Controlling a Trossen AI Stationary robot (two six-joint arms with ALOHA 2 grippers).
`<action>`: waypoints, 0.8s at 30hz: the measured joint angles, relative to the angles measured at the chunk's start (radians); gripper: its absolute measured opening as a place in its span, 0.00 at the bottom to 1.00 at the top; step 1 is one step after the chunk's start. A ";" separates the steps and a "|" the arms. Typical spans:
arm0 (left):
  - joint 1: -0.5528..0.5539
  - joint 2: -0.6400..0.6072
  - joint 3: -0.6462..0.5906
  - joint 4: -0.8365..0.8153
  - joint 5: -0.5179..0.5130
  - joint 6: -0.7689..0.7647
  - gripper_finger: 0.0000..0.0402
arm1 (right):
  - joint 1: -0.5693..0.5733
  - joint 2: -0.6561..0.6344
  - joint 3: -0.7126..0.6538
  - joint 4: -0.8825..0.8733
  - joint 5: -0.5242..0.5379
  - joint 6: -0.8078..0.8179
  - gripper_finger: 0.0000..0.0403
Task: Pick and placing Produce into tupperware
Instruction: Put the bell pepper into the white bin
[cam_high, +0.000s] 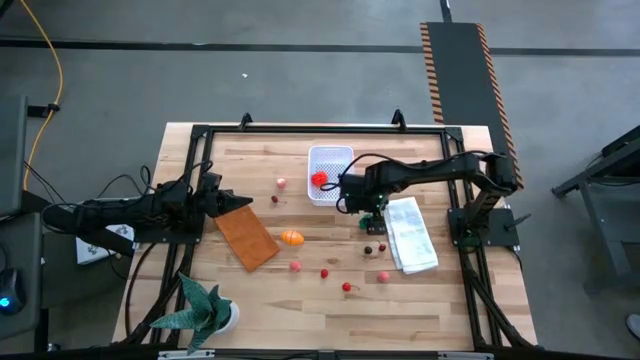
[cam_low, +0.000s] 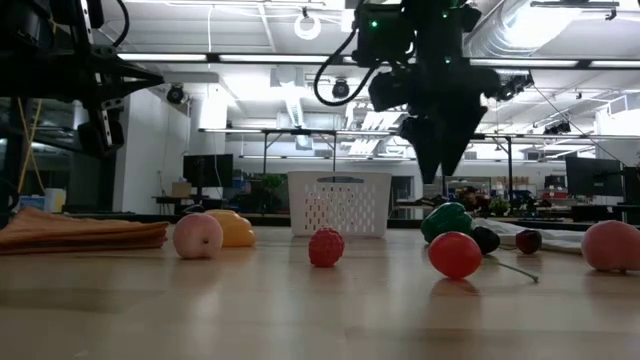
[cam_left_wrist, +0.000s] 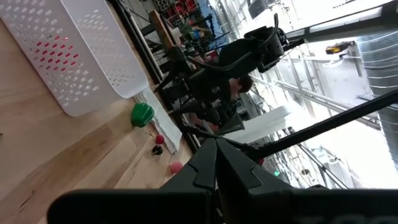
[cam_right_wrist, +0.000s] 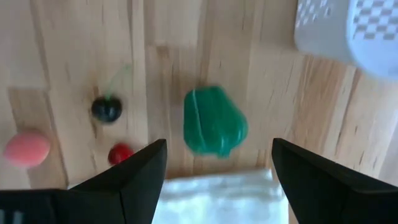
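The right claw (cam_right_wrist: 214, 168) hangs partly open above the green pepper (cam_right_wrist: 214, 121), which sits on the desk (cam_high: 300, 300) just beside the white tub (cam_high: 329, 172). The pepper looks light, hard and smooth, so grab its fat middle. The left claw (cam_left_wrist: 216, 180) waits far off, closed.

Non-task stuff: wooden table (cam_high: 420, 310) w/ black frame. Orange-brown flat rectangle (cam_high: 246, 237) lay angled on the table's left half. Folded white cloth (cam_high: 411, 234) sat on the right side, long edge running front-to-back. Green spiky plant (cam_high: 203, 308) in a white pot stood at front-left corner.
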 joint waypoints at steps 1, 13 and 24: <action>0.000 0.000 0.000 0.000 0.000 0.000 0.00 | 0.000 0.000 -0.007 0.025 0.000 0.001 0.70; 0.000 0.000 0.000 -0.002 0.022 -0.001 0.00 | 0.000 0.000 -0.106 0.085 -0.011 0.022 0.70; 0.000 0.000 0.000 -0.003 0.021 -0.002 0.00 | 0.003 -0.001 -0.118 0.153 -0.016 0.028 0.70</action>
